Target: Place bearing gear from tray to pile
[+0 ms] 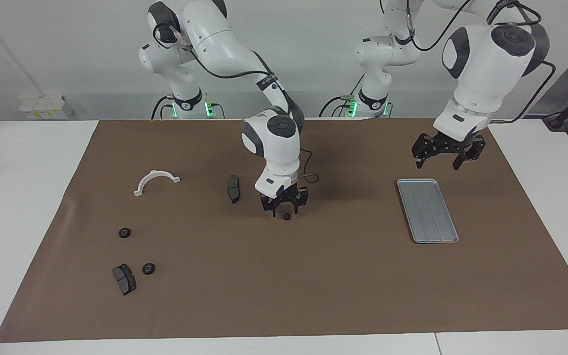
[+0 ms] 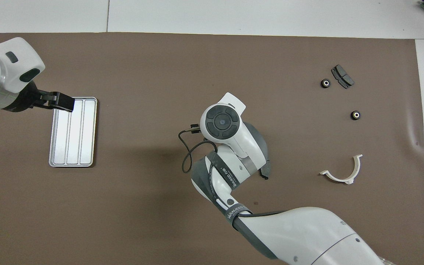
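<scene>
Hovering low over the middle of the brown mat point(image 1: 313, 296), the right gripper point(image 1: 284, 209) has its jaws spread, pinching nothing. The bearing gear point(image 1: 287, 216), a small black ring, lies on the mat at 6 o'clock from the fingertips in the facing view, just beside them. I cannot tell whether a finger touches it, and the arm hides it from overhead. Being round, it has no long axis to line up with.

The tray point(image 1: 427, 211) is bare, well apart at 3 o'clock from the gear. The pile is at 9 o'clock: a brake pad point(image 1: 233, 188) near, then the white bracket point(image 1: 157, 181), two more gears point(image 1: 125, 232) and a second pad point(image 1: 124, 278). The right arm is plainly the nearer.

The left gripper point(image 1: 447, 152) is moving over the tray's end, jaws spread and empty.
</scene>
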You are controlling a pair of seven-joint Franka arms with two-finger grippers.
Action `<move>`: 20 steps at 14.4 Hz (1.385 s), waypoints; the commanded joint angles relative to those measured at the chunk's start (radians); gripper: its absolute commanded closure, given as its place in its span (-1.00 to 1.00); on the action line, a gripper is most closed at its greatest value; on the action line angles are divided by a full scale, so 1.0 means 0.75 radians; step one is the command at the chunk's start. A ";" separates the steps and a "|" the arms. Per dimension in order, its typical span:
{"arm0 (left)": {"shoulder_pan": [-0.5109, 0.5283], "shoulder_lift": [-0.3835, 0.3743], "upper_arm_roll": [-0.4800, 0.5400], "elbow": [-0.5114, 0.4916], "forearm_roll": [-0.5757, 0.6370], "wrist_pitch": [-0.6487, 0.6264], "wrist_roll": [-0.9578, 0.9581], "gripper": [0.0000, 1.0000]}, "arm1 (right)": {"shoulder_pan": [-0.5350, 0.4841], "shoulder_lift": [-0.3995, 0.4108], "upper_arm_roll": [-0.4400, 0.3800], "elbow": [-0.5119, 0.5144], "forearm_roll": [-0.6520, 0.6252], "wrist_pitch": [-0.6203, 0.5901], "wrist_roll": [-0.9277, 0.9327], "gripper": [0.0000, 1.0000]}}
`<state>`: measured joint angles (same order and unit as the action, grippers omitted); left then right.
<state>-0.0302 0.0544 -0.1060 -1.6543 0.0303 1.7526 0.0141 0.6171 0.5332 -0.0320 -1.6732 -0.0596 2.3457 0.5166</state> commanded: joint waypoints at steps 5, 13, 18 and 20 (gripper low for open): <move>-0.070 -0.054 0.092 0.118 -0.059 -0.220 0.038 -1.00 | 0.004 -0.006 0.004 -0.086 0.008 0.112 -0.010 -0.26; -0.070 -0.099 0.121 0.052 -0.059 -0.195 0.120 -1.00 | 0.004 -0.003 0.004 -0.084 0.002 0.116 -0.010 0.57; -0.078 -0.119 0.123 0.028 -0.059 -0.189 0.110 -1.00 | -0.017 -0.005 0.004 -0.046 -0.002 0.092 -0.012 0.98; -0.078 -0.120 0.121 0.030 -0.059 -0.195 0.106 -1.00 | -0.076 -0.007 0.002 -0.015 -0.004 0.051 -0.026 0.99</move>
<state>-0.0828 0.0023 -0.0232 -1.5923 0.0009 1.6062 0.0816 0.6113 0.5364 -0.0387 -1.7050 -0.0604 2.4101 0.5165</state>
